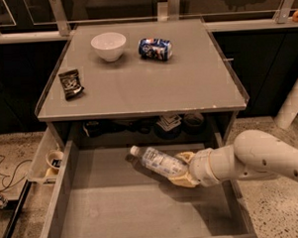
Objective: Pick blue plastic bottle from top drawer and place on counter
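Observation:
The blue plastic bottle [158,161], clear with a white cap and a white-and-blue label, is tilted cap up and to the left, lifted off the bottom of the top drawer [118,211]. My gripper [183,170] reaches in from the right on a white arm and is shut on the bottle's base end, its tan fingers above and below it. The grey counter [187,84] lies above and behind the open drawer.
On the counter stand a white bowl [108,46], a blue-and-white can [155,48] on its side and a dark snack packet [71,83]. A narrow side tray [47,160] holding a small cup hangs at the drawer's left. Dark items sit on the shelf under the counter.

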